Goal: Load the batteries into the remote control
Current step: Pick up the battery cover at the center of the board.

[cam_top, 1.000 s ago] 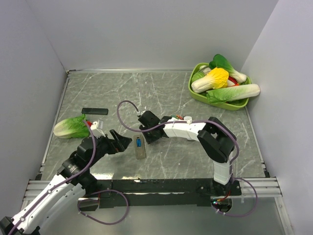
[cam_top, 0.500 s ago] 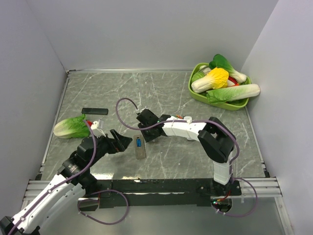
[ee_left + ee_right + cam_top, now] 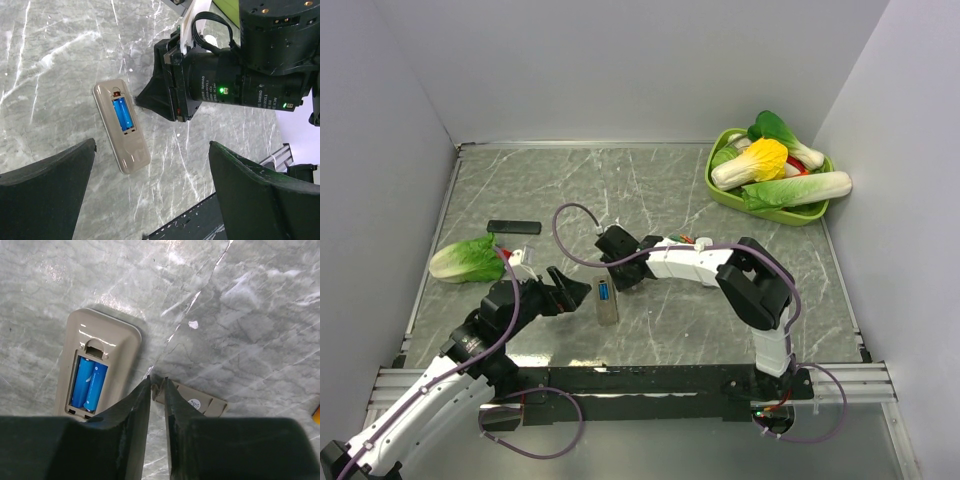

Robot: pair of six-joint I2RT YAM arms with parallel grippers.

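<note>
The remote control (image 3: 606, 300) lies back-up near the table's front, also clear in the left wrist view (image 3: 121, 127). Two blue batteries (image 3: 89, 382) sit side by side in its open recess. A beige battery cover (image 3: 200, 402) lies flat just right of the remote (image 3: 95, 355). My right gripper (image 3: 158, 382) points down with its jaws narrowed onto the cover's left end tab. A few small colourful batteries (image 3: 688, 239) lie behind the right arm. My left gripper (image 3: 152, 145) hovers wide open just left of the remote, holding nothing.
A lettuce piece (image 3: 465, 260) lies at the left, with a flat black bar (image 3: 513, 227) behind it. A green basket (image 3: 720, 188) full of vegetables stands at the back right. Grey walls close in both sides.
My right gripper has crept slightly left toward the remote and its jaws have narrowed onto the cover's end. The left arm has barely moved.
</note>
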